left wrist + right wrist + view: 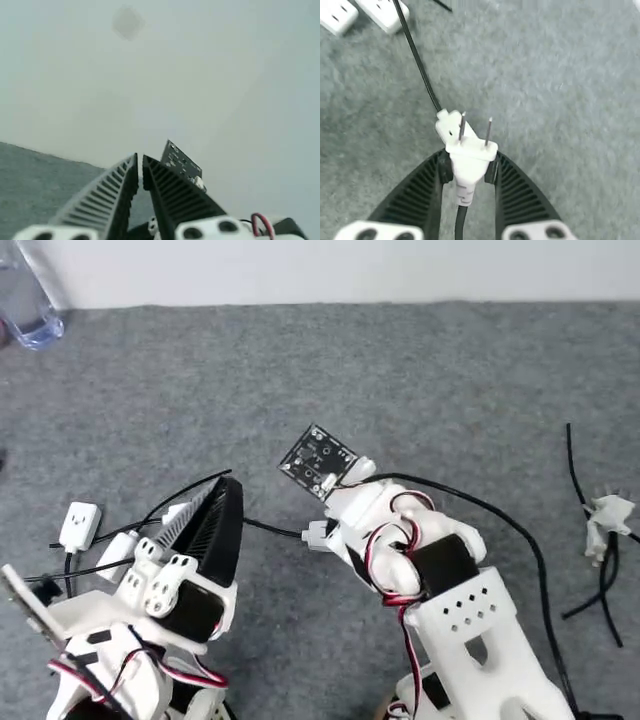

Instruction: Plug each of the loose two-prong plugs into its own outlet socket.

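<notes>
Prongs (462,127) of the two-prong plug (470,152) face forward for insertion, body clamped in my right gripper (468,164); left gripper (140,159) points upward, fingers (170,192) nearly touching, empty.

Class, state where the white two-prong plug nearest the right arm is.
Right wrist view: the white two-prong plug is clamped in the right gripper's black jaws, above grey carpet.

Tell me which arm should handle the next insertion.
Right, I'd say. The right gripper is shut on a white plug, prongs outward, with outlet sockets ahead. The left gripper is shut, empty, aimed at the wall.
</notes>
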Tool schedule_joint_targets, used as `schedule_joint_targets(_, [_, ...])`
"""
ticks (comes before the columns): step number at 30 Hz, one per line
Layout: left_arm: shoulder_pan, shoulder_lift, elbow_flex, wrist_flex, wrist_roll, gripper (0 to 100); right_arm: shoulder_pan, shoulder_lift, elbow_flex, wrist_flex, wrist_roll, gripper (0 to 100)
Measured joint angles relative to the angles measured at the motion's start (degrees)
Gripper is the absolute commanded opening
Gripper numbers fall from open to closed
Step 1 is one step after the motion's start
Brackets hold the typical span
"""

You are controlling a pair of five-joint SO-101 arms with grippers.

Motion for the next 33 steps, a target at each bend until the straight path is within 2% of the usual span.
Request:
schedule_joint_targets(5, [2.46, 0.0, 1.23, -1.41, 0.88, 1, 0.26, 0.0, -1.76, 0.0, 0.0, 0.8])
schedule_joint_targets(15, [1.85, 0.0, 9.85, -5.1, 5.45, 1, -3.52, 0.53, -7.3, 0.0, 0.0, 0.8])
schedule_joint_targets(20, [0.88, 0.0, 9.85, -5.19, 8.79, 1, -3.87, 0.62, -8.88, 0.0, 0.53, 0.8])
schedule_joint_targets(33, [-0.88, 0.0, 10.2, -1.23, 9.93, 1, -8.79, 0.62, -15.47, 5.54, 3.08, 0.8])
